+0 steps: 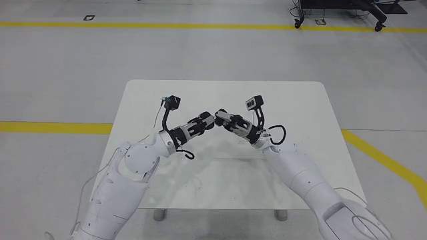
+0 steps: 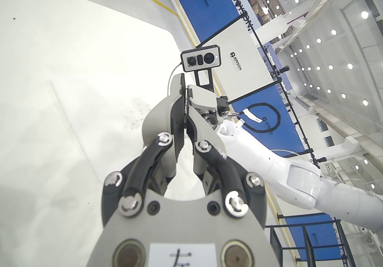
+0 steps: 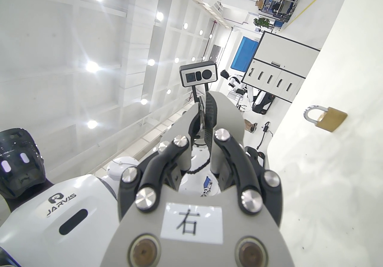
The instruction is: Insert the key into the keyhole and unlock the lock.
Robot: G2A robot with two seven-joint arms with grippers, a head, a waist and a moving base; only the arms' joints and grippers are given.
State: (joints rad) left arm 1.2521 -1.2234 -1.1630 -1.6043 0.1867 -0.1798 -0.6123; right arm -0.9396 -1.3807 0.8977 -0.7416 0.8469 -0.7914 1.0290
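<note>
Top view: over the middle of the white table [image 1: 293, 100] the two arms meet tip to tip. Left gripper [image 2: 183, 91] and right gripper [image 3: 206, 100] each have their fingers pressed together; what they hold, if anything, cannot be told. The brass padlock [image 3: 330, 119] lies flat on the table, well apart from both.
</note>
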